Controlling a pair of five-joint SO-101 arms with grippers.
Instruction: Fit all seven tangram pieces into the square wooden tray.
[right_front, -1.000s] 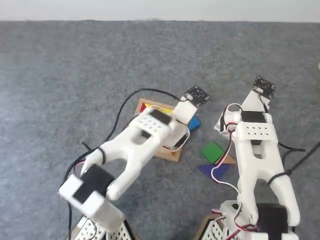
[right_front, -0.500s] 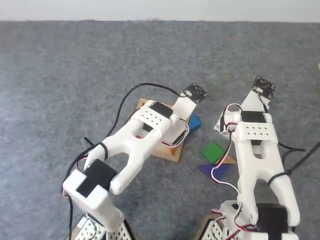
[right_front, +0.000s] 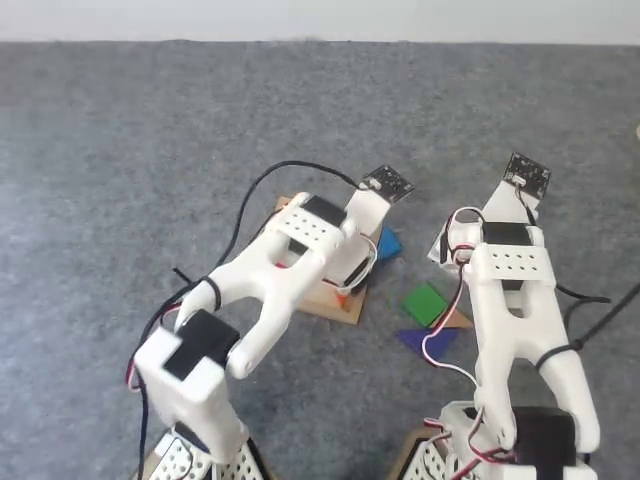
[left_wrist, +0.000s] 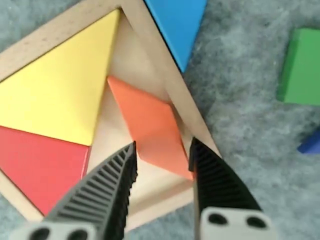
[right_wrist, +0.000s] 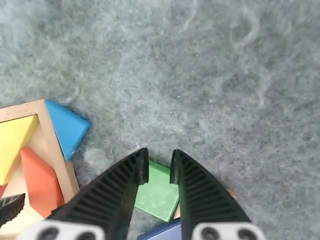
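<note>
The square wooden tray (left_wrist: 161, 75) holds a yellow triangle (left_wrist: 65, 90) and a red triangle (left_wrist: 35, 165). An orange parallelogram (left_wrist: 150, 125) lies inside against the rim, one end between the fingers of my left gripper (left_wrist: 162, 150), which is open just above it. A blue triangle (left_wrist: 175, 20) rests on the carpet outside the tray's rim. From above, the left arm (right_front: 300, 250) covers most of the tray (right_front: 335, 308). My right gripper (right_wrist: 157, 167) hangs above the green square (right_wrist: 157, 192), its fingers almost together and holding nothing.
Right of the tray on the grey carpet lie the green square (right_front: 425, 303), a dark blue piece (right_front: 428, 338) and a small tan triangle (right_front: 458, 320). The right arm (right_front: 505, 270) stands over them. Bare carpet stretches behind and to the left.
The left arm has hardly moved over the tray and its gripper has opened wider. The right arm and the loose pieces have not moved.
</note>
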